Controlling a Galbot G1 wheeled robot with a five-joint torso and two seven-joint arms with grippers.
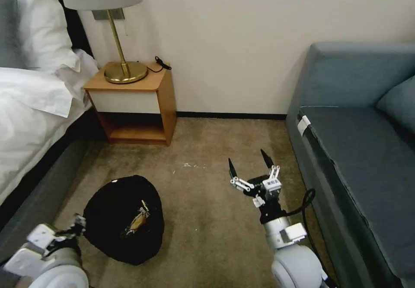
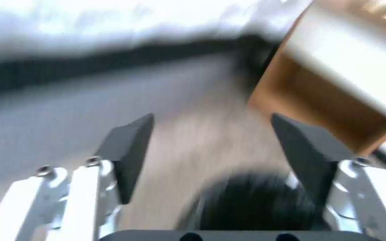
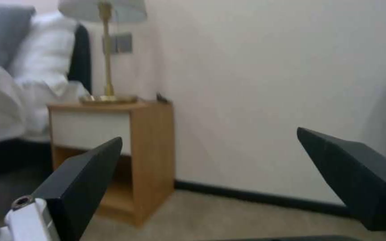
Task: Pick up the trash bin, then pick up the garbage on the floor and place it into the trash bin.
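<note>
Here the trash bin (image 1: pixel 123 219), holding a brown-gold wrapper (image 1: pixel 138 221), stands on carpet (image 1: pixel 207 219) beside the left gripper (image 1: pixel 78 225), jaws spread; right gripper (image 1: pixel 250 167) hovers open, empty.

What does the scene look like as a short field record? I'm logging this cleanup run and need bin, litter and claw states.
bin: black bin on the carpet, lower left in the head view
litter: brown-gold wrapper lying in the bin
left claw: open, beside the bin
right claw: open, empty, raised over the carpet near the sofa
surroundings: nightstand with lamp, bed at left
</note>
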